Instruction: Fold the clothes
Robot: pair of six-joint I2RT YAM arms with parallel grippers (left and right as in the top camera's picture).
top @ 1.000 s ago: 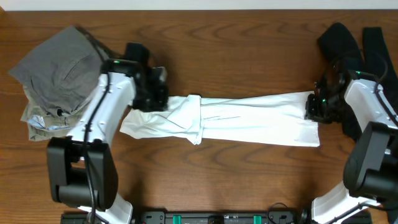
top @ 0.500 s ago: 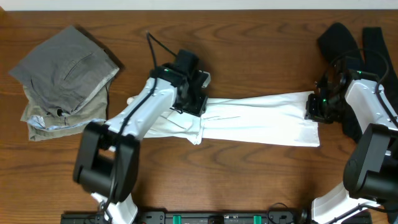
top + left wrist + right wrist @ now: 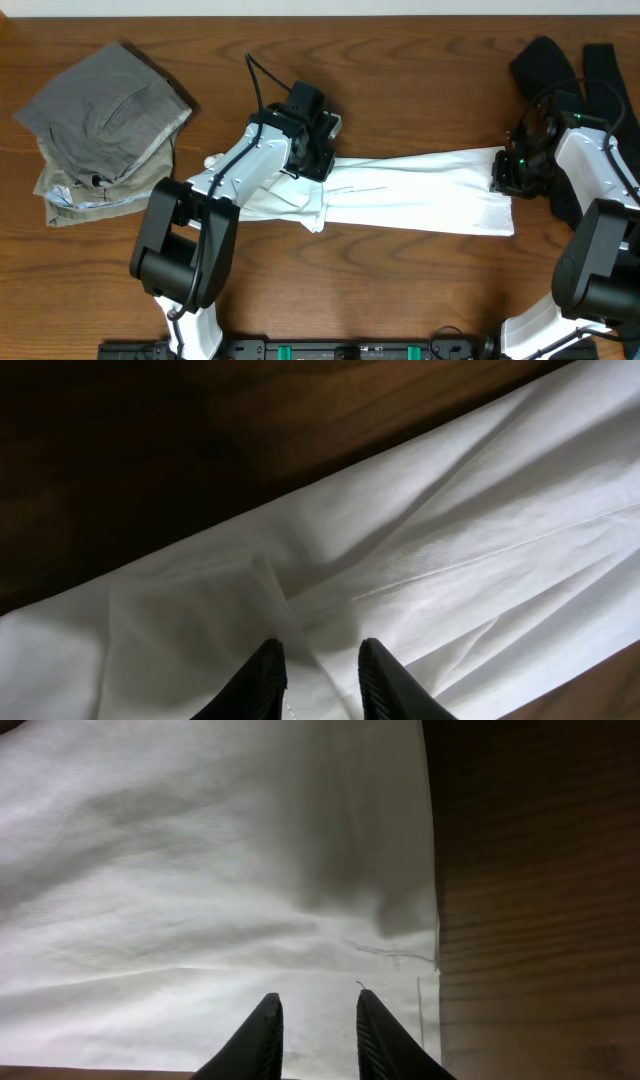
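The white T-shirt (image 3: 410, 195) lies folded into a long strip across the middle of the table. My left gripper (image 3: 316, 152) is on its upper edge left of centre. In the left wrist view its fingers (image 3: 318, 660) are part open, with no cloth held between them. My right gripper (image 3: 506, 174) is at the shirt's right end. Its fingers (image 3: 318, 1012) are close together over the cloth (image 3: 200, 870) by the right hem. Folded grey and khaki trousers (image 3: 105, 120) are stacked at the far left. A black garment (image 3: 560, 75) lies at the far right.
Bare brown wood table (image 3: 400, 90) surrounds the shirt at the back and the front. The wood (image 3: 540, 900) also shows right of the hem in the right wrist view. The arm bases stand at the front edge.
My left gripper has moved right along the shirt's upper edge, from its left end to left of centre. The right arm has not moved.
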